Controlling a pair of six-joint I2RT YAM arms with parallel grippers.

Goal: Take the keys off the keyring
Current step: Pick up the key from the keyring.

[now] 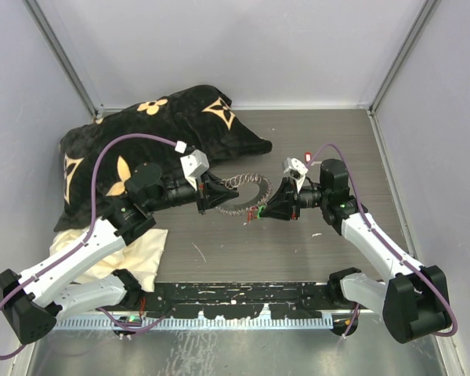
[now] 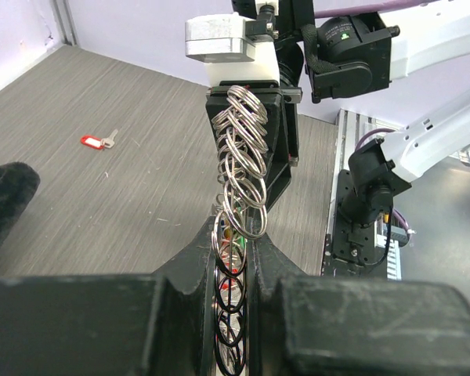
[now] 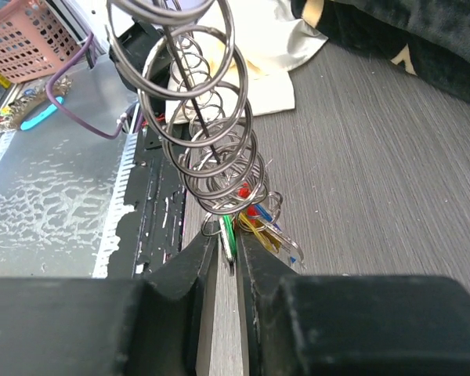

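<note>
keyring (image 1: 243, 188) ends hidden between jaws, keys (image 3: 254, 225) bunched

Arms (image 1: 374, 241) show white shells (image 1: 66, 270), black joints (image 1: 146, 182), purple cables (image 1: 102, 160); left tool (image 1: 218, 196), right tool (image 1: 266, 210) matte black.

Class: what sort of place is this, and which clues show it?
Probably a robotics lab cell: plain panel walls box in a table, with two robot arms mounted on a rail at its near edge.

Bunched keys (image 3: 254, 227) half hidden behind keyring (image 3: 211, 157)
</note>
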